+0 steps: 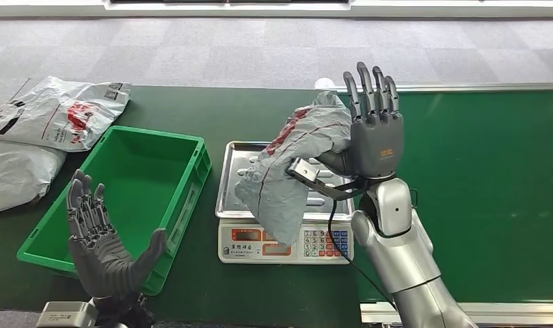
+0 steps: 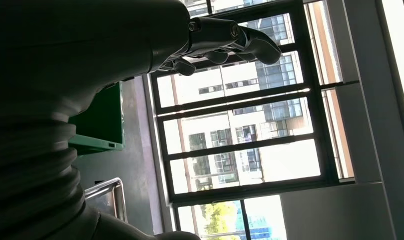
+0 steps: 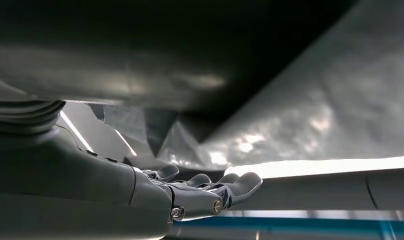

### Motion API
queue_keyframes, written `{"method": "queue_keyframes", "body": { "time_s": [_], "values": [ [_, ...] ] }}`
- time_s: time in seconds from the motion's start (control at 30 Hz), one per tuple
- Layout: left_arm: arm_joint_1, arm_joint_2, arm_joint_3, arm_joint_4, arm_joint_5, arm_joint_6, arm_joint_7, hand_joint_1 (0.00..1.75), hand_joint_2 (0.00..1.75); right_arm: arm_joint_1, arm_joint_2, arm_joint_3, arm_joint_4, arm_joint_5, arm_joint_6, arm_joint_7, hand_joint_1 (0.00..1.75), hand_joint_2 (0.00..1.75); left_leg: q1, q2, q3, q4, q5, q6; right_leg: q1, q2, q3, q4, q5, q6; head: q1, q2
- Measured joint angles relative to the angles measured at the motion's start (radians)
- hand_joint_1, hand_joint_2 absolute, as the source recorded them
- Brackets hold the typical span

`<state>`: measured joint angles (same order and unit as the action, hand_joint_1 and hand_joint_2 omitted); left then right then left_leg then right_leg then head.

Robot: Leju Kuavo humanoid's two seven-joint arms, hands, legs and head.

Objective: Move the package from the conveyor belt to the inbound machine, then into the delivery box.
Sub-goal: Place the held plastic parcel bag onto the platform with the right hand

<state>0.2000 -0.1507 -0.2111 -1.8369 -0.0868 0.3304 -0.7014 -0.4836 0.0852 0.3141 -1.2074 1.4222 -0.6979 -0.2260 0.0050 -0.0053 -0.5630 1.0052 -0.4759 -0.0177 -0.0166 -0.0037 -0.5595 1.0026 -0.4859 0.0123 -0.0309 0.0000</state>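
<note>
Head view: the right robot hand (image 1: pixel 374 140) holds the package (image 1: pixel 294 171), a grey crumpled bag, against its palm with the thumb, the other fingers standing straight up. The package hangs just above the scale (image 1: pixel 285 242), its low end draped over the tray and display. The hold looks thin. I judge the slack bag could slip out and land half off the tray, or drag across the keypad. At 9 o'clock from the scale sits the green box (image 1: pixel 116 198), which the left robot hand (image 1: pixel 99 239) hovers beside, released, fingers spread, holding nothing. That hand stands at the box's near rim and could get in the way of a drop. More bags (image 1: pixel 48 116) lie at 10 o'clock on the tabletop (image 1: pixel 465 191).

Left wrist view: the left robot hand's fingers (image 2: pixel 229 37) are loose against bright windows (image 2: pixel 239 135). A corner of the box and the tray edge show behind it.

Right wrist view: the package's grey film lies over the right robot hand's straight fingers (image 3: pixel 224 187). The thumb's hold is hidden.
</note>
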Motion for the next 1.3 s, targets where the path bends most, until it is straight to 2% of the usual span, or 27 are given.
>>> {"method": "queue_keyframes", "body": {
  "time_s": [0.2, 0.33, 0.57, 0.93, 1.0, 1.03, 1.07, 1.13, 1.17, 1.2, 1.23, 1.3],
  "values": [
    [-0.014, 0.009, -0.030, 0.022, 0.018, 0.017, 0.000, 0.00, 1.75, 0.072, 0.113, -0.236, -0.236, -0.068, -0.002, -0.328, 0.00, 0.00, 0.000, 0.001, 0.000, 0.000, 0.000, 0.000, 0.000, 0.001, -0.001, 0.000, 0.000, 0.000, 0.000, 0.000],
    [-0.018, 0.012, -0.040, 0.031, 0.018, 0.017, 0.000, 0.00, 1.75, 0.096, 0.179, -0.366, -0.308, -0.101, -0.002, -0.434, 0.00, 0.00, 0.000, 0.001, 0.000, 0.000, 0.000, 0.000, 0.000, 0.001, -0.001, 0.000, 0.000, 0.000, 0.000, 0.000],
    [-0.025, 0.018, -0.057, 0.040, 0.029, 0.017, 0.000, 0.00, 1.75, 0.128, 0.232, -0.475, -0.379, -0.114, -0.001, -0.469, 0.00, 0.00, 0.000, 0.001, 0.000, 0.000, 0.000, 0.000, 0.000, 0.001, -0.001, 0.000, 0.001, 0.000, 0.000, 0.000],
    [-0.027, 0.025, -0.066, 0.042, 0.029, 0.017, 0.000, 0.00, 1.75, 0.141, 0.250, -0.508, -0.400, -0.106, 0.000, -0.470, 0.00, 0.00, 0.000, 0.001, 0.000, 0.000, 0.000, 0.000, 0.000, 0.002, -0.001, 0.000, 0.000, 0.000, 0.000, 0.000],
    [-0.028, 0.024, -0.066, 0.043, 0.029, 0.014, 0.000, 0.00, 1.75, 0.137, 0.246, -0.507, -0.379, -0.053, 0.024, -0.414, 0.00, 0.00, 0.000, 0.002, -0.001, 0.000, 0.000, 0.000, 0.000, 0.002, -0.001, 0.000, 0.000, 0.000, 0.000, 0.000],
    [-0.029, 0.024, -0.066, 0.043, 0.028, 0.008, 0.000, 0.00, 1.75, 0.124, 0.233, -0.498, -0.341, -0.006, 0.061, -0.339, 0.00, 0.00, 0.000, 0.003, -0.002, 0.000, 0.000, 0.000, 0.001, 0.003, 0.000, 0.000, 0.001, -0.001, 0.000, 0.000],
    [-0.031, 0.024, -0.065, 0.043, 0.028, -0.001, 0.000, 0.00, 1.75, 0.105, 0.213, -0.477, -0.281, 0.040, 0.118, -0.219, 0.00, 0.00, 0.000, 0.005, -0.002, 0.000, 0.000, 0.000, 0.001, 0.004, 0.000, 0.000, 0.001, -0.001, 0.000, 0.000],
    [-0.037, 0.024, -0.064, 0.043, 0.028, -0.020, 0.000, 0.00, 1.75, 0.052, 0.156, -0.401, -0.122, 0.089, 0.218, 0.079, 0.00, 0.00, 0.001, 0.006, -0.003, 0.000, 0.001, 0.001, 0.001, 0.005, 0.000, 0.000, 0.003, -0.001, 0.000, 0.000],
    [-0.040, 0.024, -0.064, 0.043, 0.027, -0.025, 0.000, 0.00, 1.75, 0.024, 0.133, -0.359, -0.042, 0.090, 0.239, 0.213, 0.00, 0.00, 0.001, 0.006, -0.004, 0.000, 0.003, 0.002, 0.000, 0.004, -0.002, 0.000, 0.004, 0.000, 0.000, 0.000],
    [-0.042, 0.024, -0.063, 0.043, 0.027, -0.027, 0.000, 0.00, 1.75, -0.006, 0.115, -0.325, 0.035, 0.083, 0.242, 0.304, 0.00, 0.00, 0.001, 0.005, -0.004, 0.000, 0.005, 0.002, 0.000, 0.003, -0.004, 0.000, 0.006, 0.001, 0.000, 0.000],
    [-0.044, 0.024, -0.062, 0.043, 0.026, -0.028, 0.000, 0.00, 1.75, -0.038, 0.103, -0.299, 0.110, 0.075, 0.243, 0.347, 0.00, 0.00, 0.001, 0.004, -0.006, 0.000, 0.006, 0.001, 0.000, 0.003, -0.006, 0.000, 0.007, 0.001, 0.000, 0.000],
    [-0.045, 0.024, -0.062, 0.043, 0.025, -0.028, 0.000, 0.00, 1.75, -0.100, 0.086, -0.264, 0.242, 0.061, 0.267, 0.328, 0.00, 0.00, 0.001, 0.003, -0.007, 0.001, 0.008, 0.001, 0.000, 0.003, -0.007, 0.000, 0.008, 0.001, 0.000, 0.000]
  ]
}}
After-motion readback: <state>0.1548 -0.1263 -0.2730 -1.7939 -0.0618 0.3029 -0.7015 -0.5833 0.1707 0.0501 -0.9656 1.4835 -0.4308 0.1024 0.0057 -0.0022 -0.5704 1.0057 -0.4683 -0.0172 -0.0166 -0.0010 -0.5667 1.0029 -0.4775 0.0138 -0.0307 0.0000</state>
